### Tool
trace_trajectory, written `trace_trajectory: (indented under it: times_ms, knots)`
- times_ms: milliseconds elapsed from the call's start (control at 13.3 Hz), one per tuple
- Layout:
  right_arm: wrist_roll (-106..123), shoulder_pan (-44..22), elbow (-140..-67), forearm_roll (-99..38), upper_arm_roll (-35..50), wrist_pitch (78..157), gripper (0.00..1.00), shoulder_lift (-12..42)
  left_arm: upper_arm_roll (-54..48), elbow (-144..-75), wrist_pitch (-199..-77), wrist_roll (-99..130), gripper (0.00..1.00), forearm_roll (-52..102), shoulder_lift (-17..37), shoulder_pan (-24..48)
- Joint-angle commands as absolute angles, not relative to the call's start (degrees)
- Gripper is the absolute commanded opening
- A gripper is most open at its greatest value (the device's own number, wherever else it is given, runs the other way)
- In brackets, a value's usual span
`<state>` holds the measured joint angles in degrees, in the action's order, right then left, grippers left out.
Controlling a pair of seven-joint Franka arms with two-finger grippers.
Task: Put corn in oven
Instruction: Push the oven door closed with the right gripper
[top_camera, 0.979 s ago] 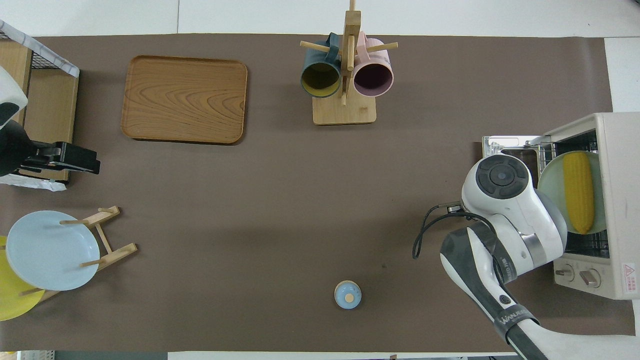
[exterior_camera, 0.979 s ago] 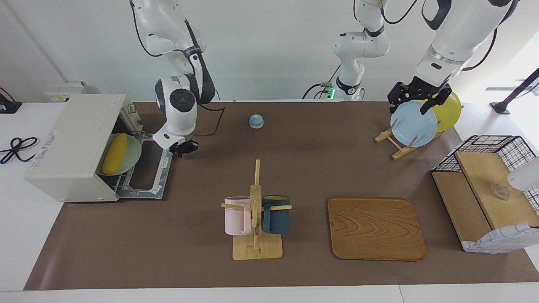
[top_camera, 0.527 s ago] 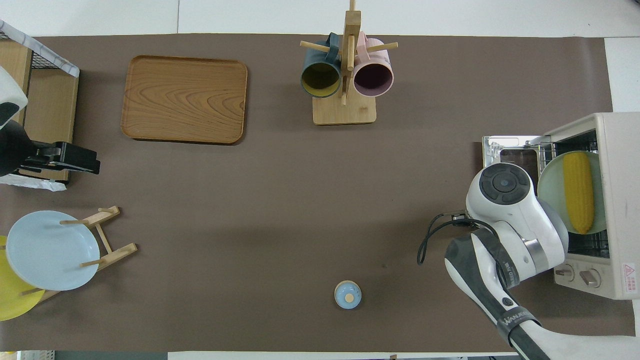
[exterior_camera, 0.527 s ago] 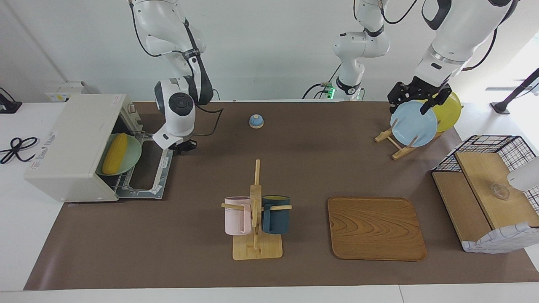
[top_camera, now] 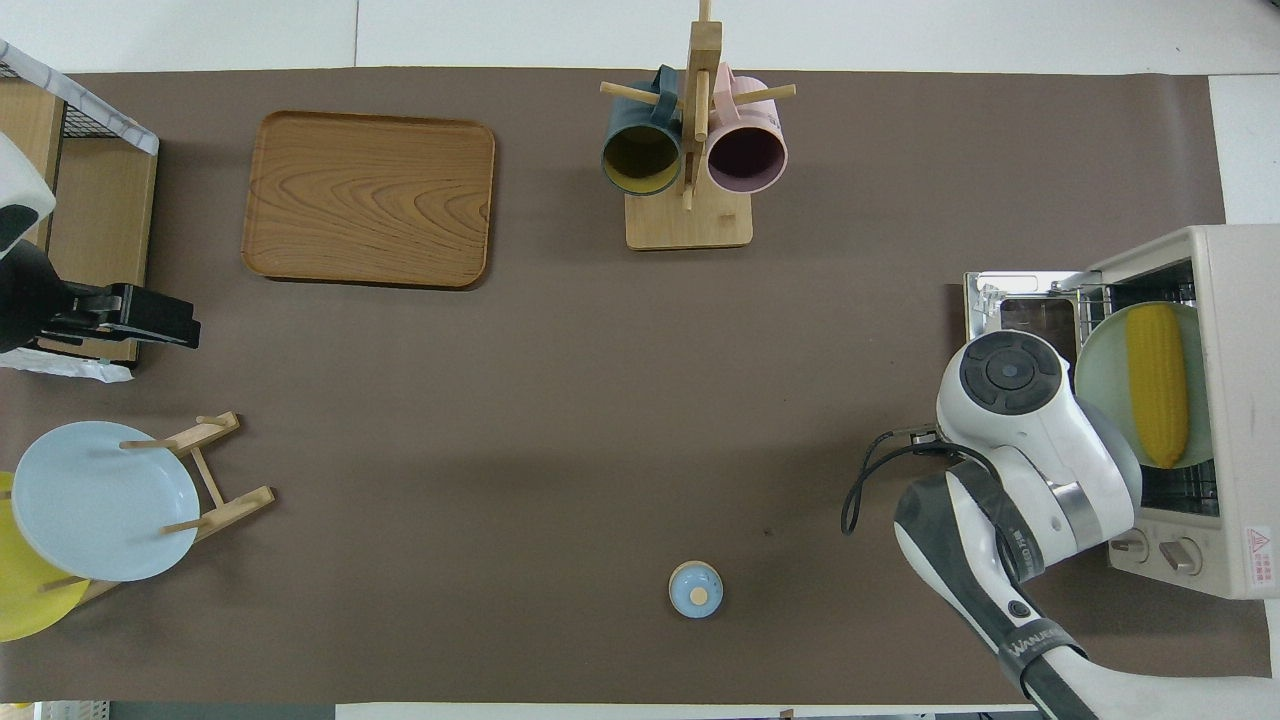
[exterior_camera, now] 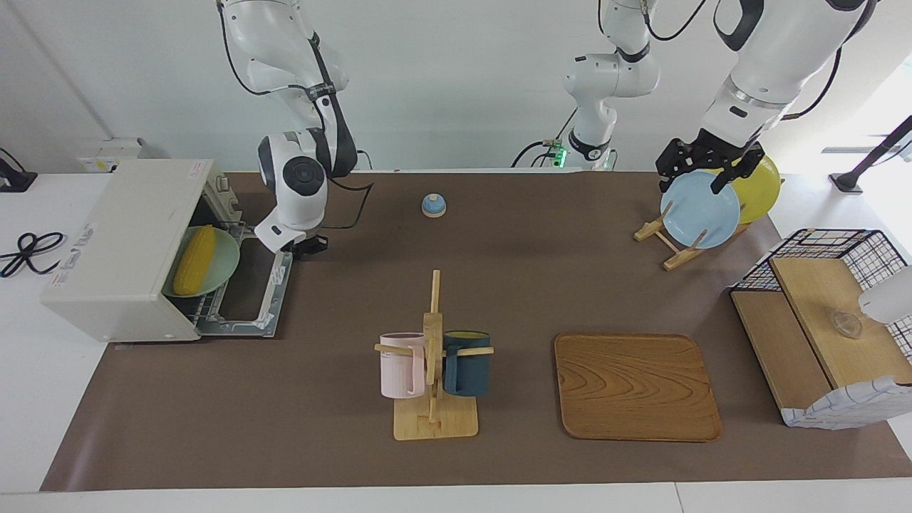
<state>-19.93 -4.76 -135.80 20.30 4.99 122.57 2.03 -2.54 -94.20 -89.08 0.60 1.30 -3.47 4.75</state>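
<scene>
The corn [exterior_camera: 194, 260] lies on a pale green plate [exterior_camera: 224, 251] that rests on the wire rack inside the oven [exterior_camera: 121, 249], at the right arm's end of the table. The oven door [exterior_camera: 253, 288] is folded down flat in front of the oven, so the mouth stands open. The cob's long axis runs across the oven mouth, parallel to the door's hinge line, with the plate's rim poking slightly out over the rack.

The right gripper [exterior_camera: 308, 247] hangs over the door's outer edge, at the corner nearer the robots, empty; whether its fingers are apart or together I cannot tell. From it, the corn lies straight in toward the oven cavity.

The left gripper [exterior_camera: 702, 167] waits high up beside the plate rack, well apart from the oven, fingers spread and holding nothing.

Judging by this, the corn is already placed; the right arm is plainly the nearer one for closing the door.
</scene>
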Motion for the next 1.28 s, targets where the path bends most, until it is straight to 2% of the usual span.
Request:
trace_trajectory:
  times_ms: [0,226,603,979,1205]
  knots:
    - [-20.2,-4.1,-135.8,24.3,5.2,119.8,0.0,0.5,-3.3,-94.1,-88.7,0.1,1.0,0.3,-3.6,3.7]
    - [-19.8,-4.0,-133.0,27.3,5.2,116.2,0.0,0.5,-3.3,-94.1,-88.7,0.1,1.0,0.3,-3.6,3.7]
    - [-11.0,-3.4,-124.1,27.2,4.9,106.4,0.0,0.1,-3.3,-94.1,-88.7,0.1,1.0,0.3,-3.5,3.7]
    - [1.4,1.3,-116.7,26.9,4.8,100.0,0.0,-1.0,-3.3,-94.1,-88.7,0.1,1.0,0.3,-3.6,3.7]
    - [11.1,7.0,-115.8,26.7,4.8,99.8,0.0,-2.9,-3.3,-94.1,-88.7,0.1,1.0,0.3,-3.6,3.7]
